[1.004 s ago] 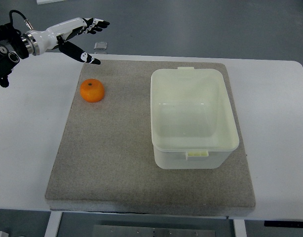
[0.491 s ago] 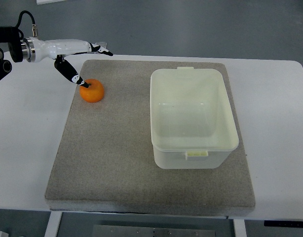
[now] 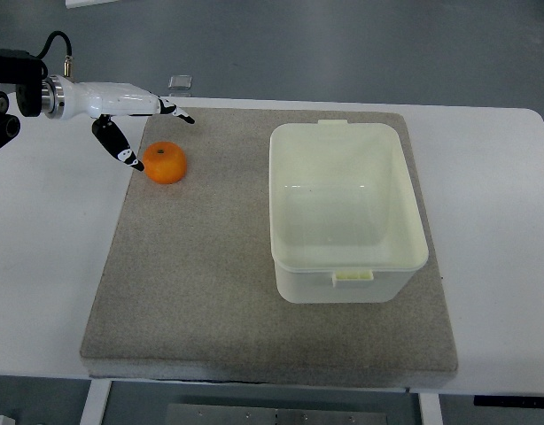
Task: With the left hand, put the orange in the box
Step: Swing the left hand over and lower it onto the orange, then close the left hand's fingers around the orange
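The left hand (image 3: pixel 135 119) hovered spread and empty at the far left corner of the grey mat (image 3: pixel 201 292) on the tabletop (image 3: pixel 50 257), thumb just beside the single orange (image 3: pixel 165 163) and fingers reaching past it. With the grasp not yet closed, a nudge from the thumb could roll the fruit away. One empty box (image 3: pixel 346 211) waited well apart, toward the mat's right edge.

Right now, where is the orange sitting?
In the top view the orange sits on the grey mat near its far-left corner, well left of the empty white box, with the left hand open around its far-left side.
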